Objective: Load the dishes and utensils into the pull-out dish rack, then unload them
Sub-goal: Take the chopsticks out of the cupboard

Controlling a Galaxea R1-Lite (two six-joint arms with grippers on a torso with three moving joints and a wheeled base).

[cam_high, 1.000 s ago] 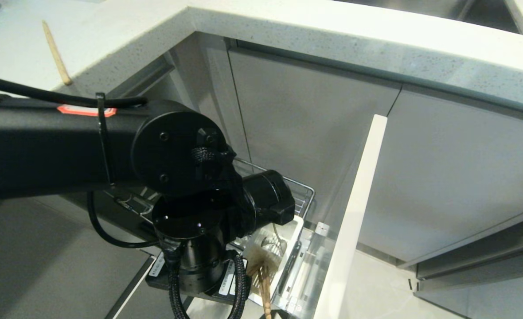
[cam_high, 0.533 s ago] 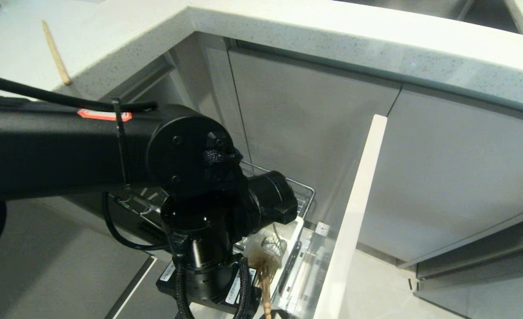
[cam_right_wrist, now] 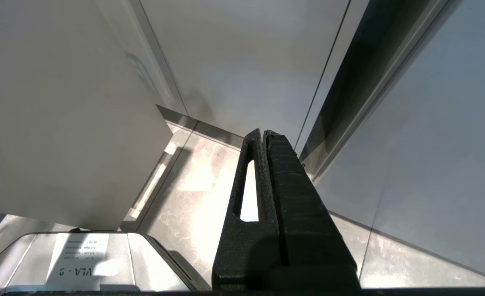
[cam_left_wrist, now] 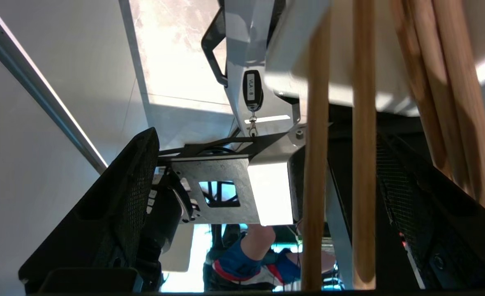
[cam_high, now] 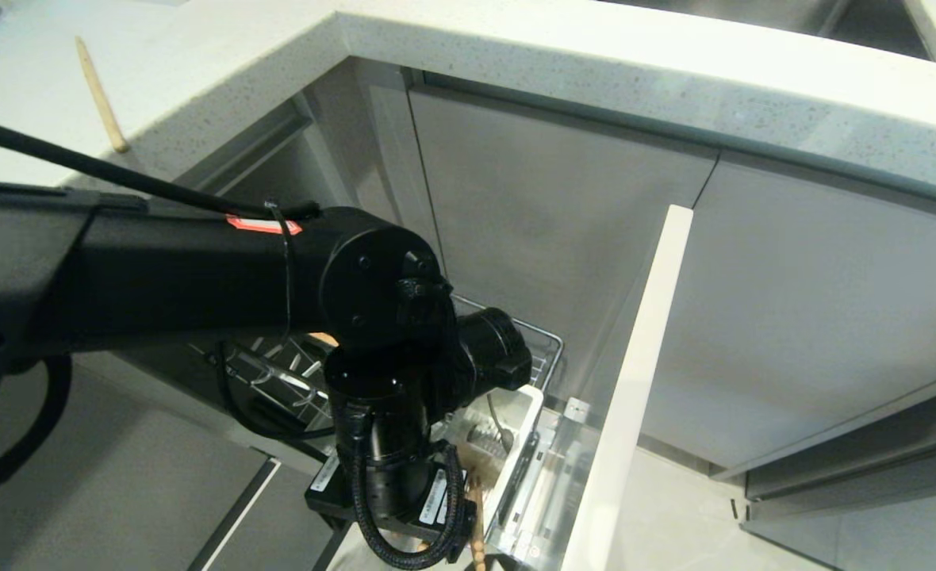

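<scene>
The left arm (cam_high: 198, 277) blocks most of the pull-out dish rack (cam_high: 543, 349), and the chopsticks (cam_left_wrist: 337, 164) run off the frame only at the top.

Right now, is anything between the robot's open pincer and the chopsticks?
Nothing visible: two chopsticks already stand between the fingers of the open left pincer, untouched by either as far as shows.

Left arm (cam_high: 198, 270) over pull-out dish rack (cam_high: 543, 349), chopstick (cam_high: 101, 95) on counter (cam_high: 595, 55)
</scene>
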